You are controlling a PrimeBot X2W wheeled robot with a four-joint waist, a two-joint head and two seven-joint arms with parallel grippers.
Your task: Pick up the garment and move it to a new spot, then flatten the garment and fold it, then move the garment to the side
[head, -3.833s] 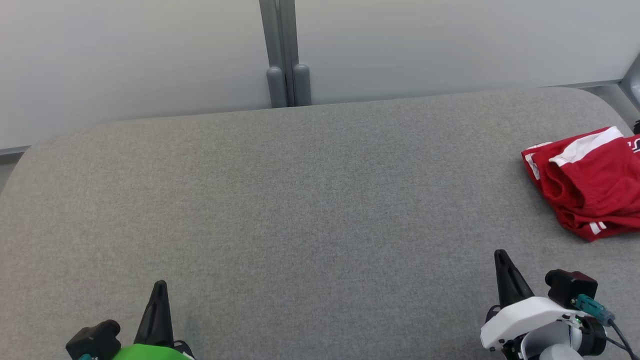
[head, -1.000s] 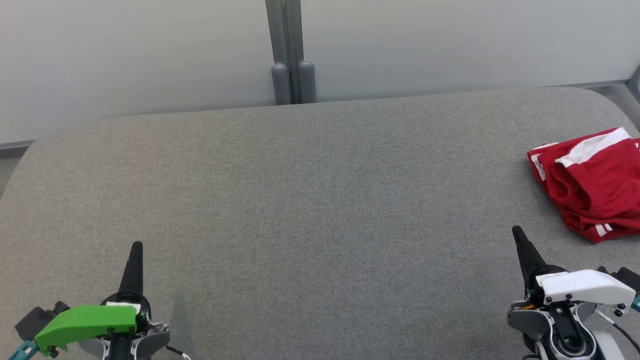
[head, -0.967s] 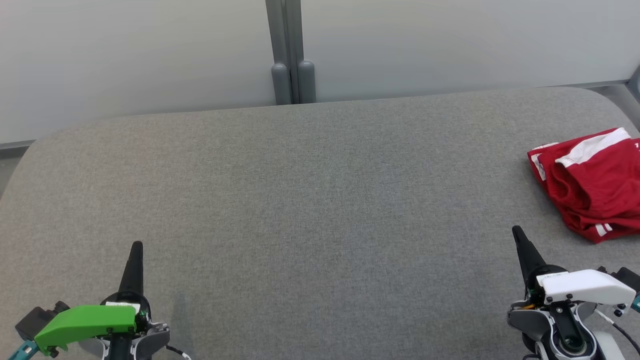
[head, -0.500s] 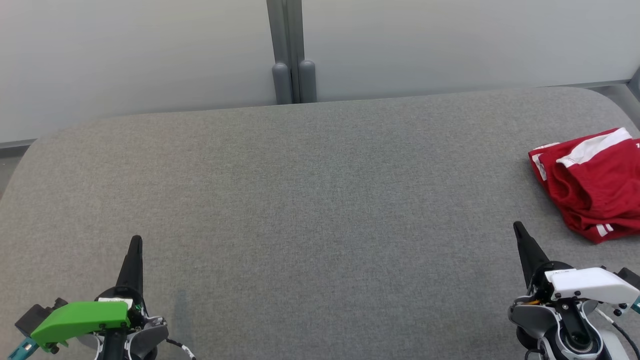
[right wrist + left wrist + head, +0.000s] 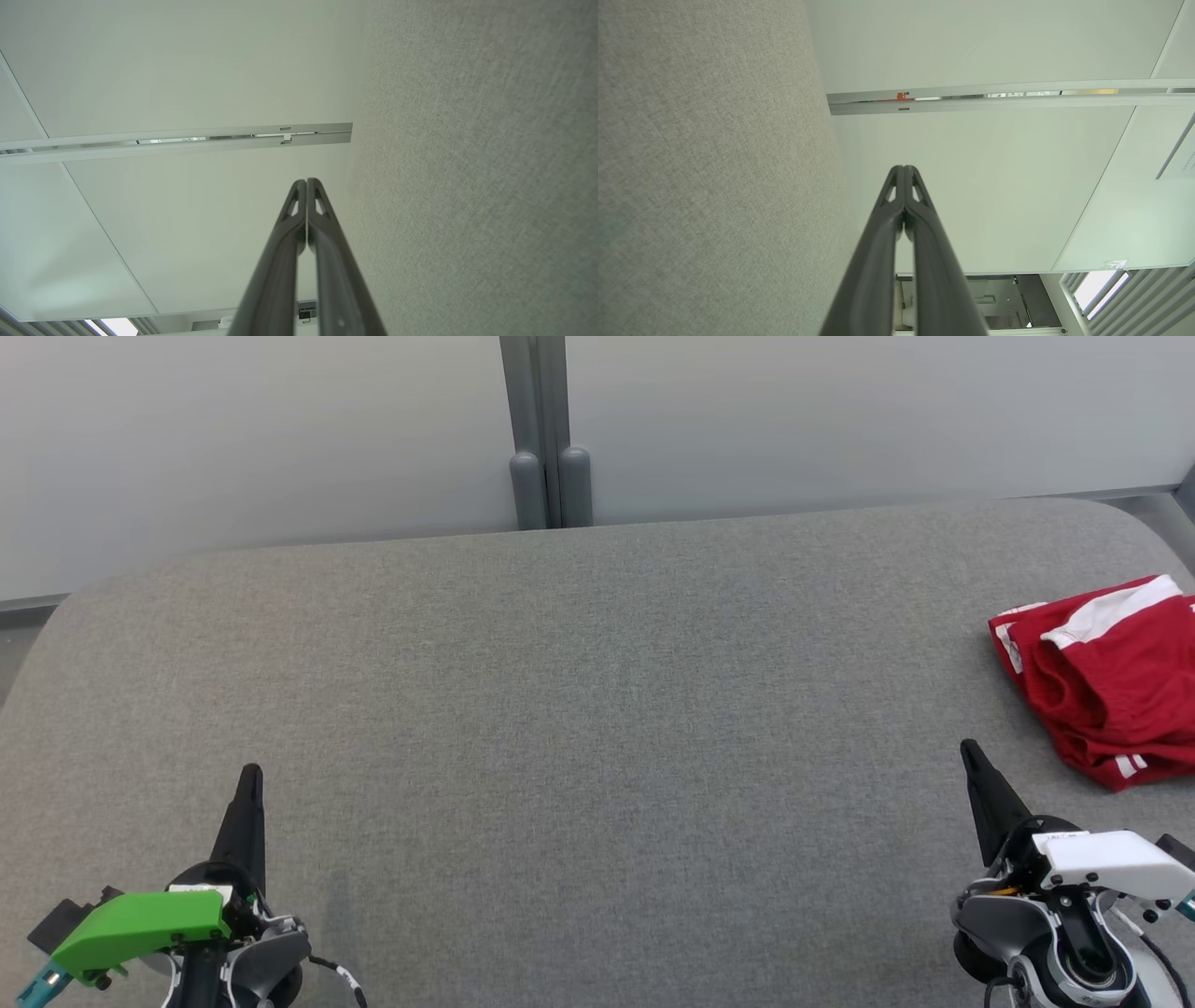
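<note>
A red garment with white trim (image 5: 1106, 681) lies folded at the far right of the grey fabric surface (image 5: 579, 709), partly cut off by the head view's right edge. My left gripper (image 5: 249, 777) stands at the lower left, fingers pressed together and holding nothing. At the lower right my right gripper (image 5: 971, 751) is also shut and empty, a short way in front and left of the garment. In the left wrist view the left gripper (image 5: 904, 169) shows its tips touching; the right gripper (image 5: 306, 182) looks the same in the right wrist view.
A pale wall with a grey vertical post (image 5: 546, 429) runs behind the surface. The surface's back edge curves down at both far corners. A wide bare stretch of grey fabric (image 5: 560, 756) spans between the two grippers.
Both grippers have turned on their wrists and crept slightly forward over the last seconds. The garment has not been touched; its small shift comes from the camera.
</note>
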